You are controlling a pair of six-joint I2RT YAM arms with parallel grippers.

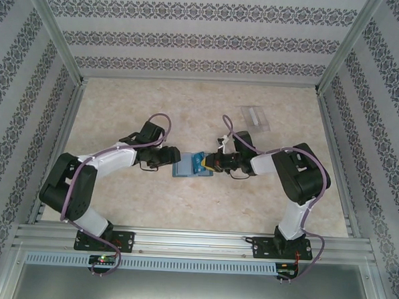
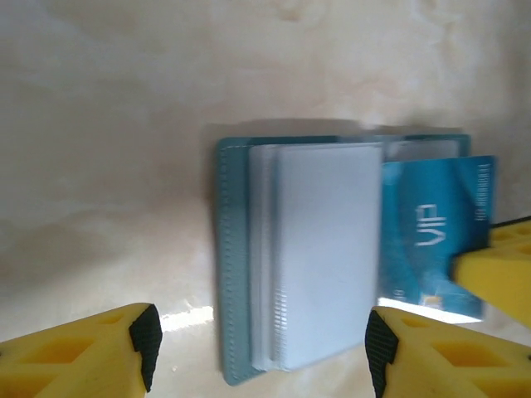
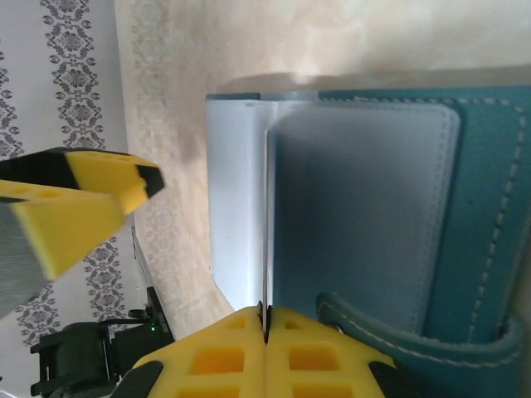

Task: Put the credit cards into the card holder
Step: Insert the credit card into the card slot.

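Observation:
The card holder lies open mid-table, with a teal rim and pale grey-blue pockets. My right gripper is shut on a blue credit card marked VIP. The card's far edge meets the open side of the top pocket. From the right wrist the card is edge-on, pinched between my yellow fingertips at the gripper, beside the holder and its teal strap. My left gripper stands open with the holder's near end between its fingers; contact is unclear.
A clear plastic box sits at the back right of the table. Patterned walls and metal rails enclose the beige tabletop. The left gripper's yellow fingers show at the left in the right wrist view.

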